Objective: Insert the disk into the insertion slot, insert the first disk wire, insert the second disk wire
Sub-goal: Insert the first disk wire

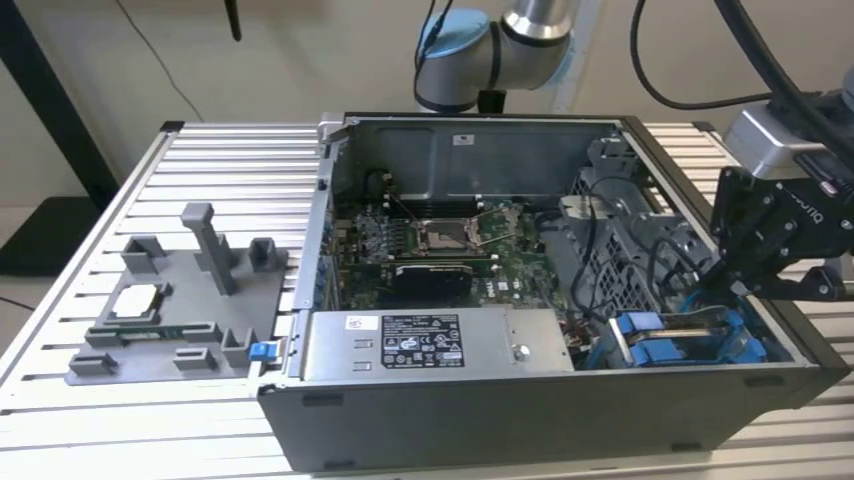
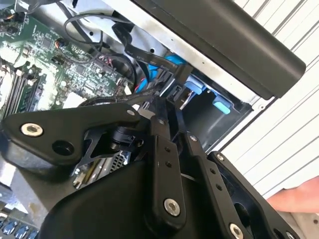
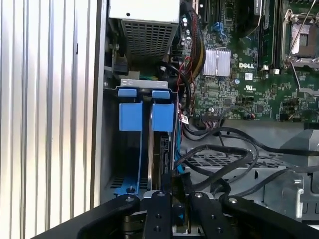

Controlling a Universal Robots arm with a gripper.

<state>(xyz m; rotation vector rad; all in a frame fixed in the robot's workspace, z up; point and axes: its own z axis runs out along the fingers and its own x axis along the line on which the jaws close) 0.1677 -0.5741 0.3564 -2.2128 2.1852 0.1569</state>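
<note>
The disk (image 3: 160, 149) stands on edge in its blue carrier (image 3: 163, 115), seated in the insertion slot (image 1: 674, 340) at the case's front corner on the exterior view's right. A second blue carrier (image 3: 130, 115) sits beside it. My gripper (image 1: 738, 290) hangs over that bay. In both wrist views its fingers (image 3: 159, 209) are closed on the black connector of a disk wire (image 2: 178, 79), held against the disk's end. My gripper (image 3: 178, 193) hides the contact itself. The wire's flat black cable (image 2: 149, 57) loops back toward the motherboard.
The open computer case (image 1: 534, 425) lies on a slatted metal table (image 1: 227, 150). A grey power-supply box (image 1: 427, 345) fills the front middle. Black cables (image 3: 229, 154) cross a drive cage beside the bay. A grey fixture (image 1: 187, 300) sits on the left. A person's hand (image 2: 299, 196) rests near the case.
</note>
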